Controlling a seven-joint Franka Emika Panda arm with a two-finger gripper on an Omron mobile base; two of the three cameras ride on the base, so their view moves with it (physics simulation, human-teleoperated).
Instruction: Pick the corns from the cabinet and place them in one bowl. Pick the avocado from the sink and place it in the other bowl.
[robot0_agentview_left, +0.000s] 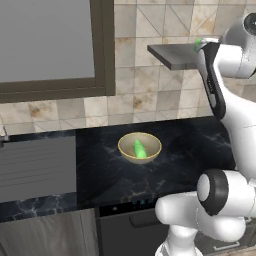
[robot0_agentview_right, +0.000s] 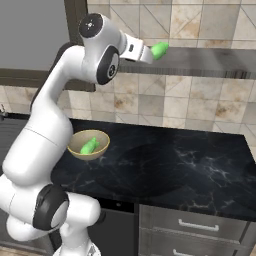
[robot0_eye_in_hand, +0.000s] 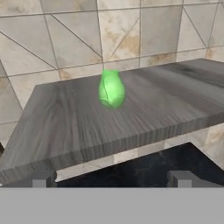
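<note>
Below my pincer (robot0_eye_in_hand: 111, 179) lies the black marble counter (robot0_agentview_right: 175, 165), the largest thing before me, running out to both sides far under the hand. At its far left end, well away from my pincer and low down, the dark grey sink (robot0_agentview_left: 37, 167) shows as a ribbed slab; I cannot see inside it. Straight ahead of my pincer and just below the level of my fingertips (robot0_eye_in_hand: 43, 179) hangs the cabinet (robot0_eye_in_hand: 131, 118), a grey wood-grained shelf slab whose front edge faces me, fixed to the tiled wall (robot0_eye_in_hand: 65, 39) behind it. Down on the counter, well below my pincer and a little to its left, stands the pale yellow-tan bowl (robot0_agentview_left: 125, 150), and one corn (robot0_agentview_left: 139, 149) lies inside it, leaning against the bowl's wall. The other corn (robot0_eye_in_hand: 111, 89) sits on top of the cabinet, dead ahead of my pincer, centred between my two fingertips but beyond them, not touching either. My pincer is wide open and holds nothing; its two dark tips stand well apart just short of the shelf's front edge.
</note>
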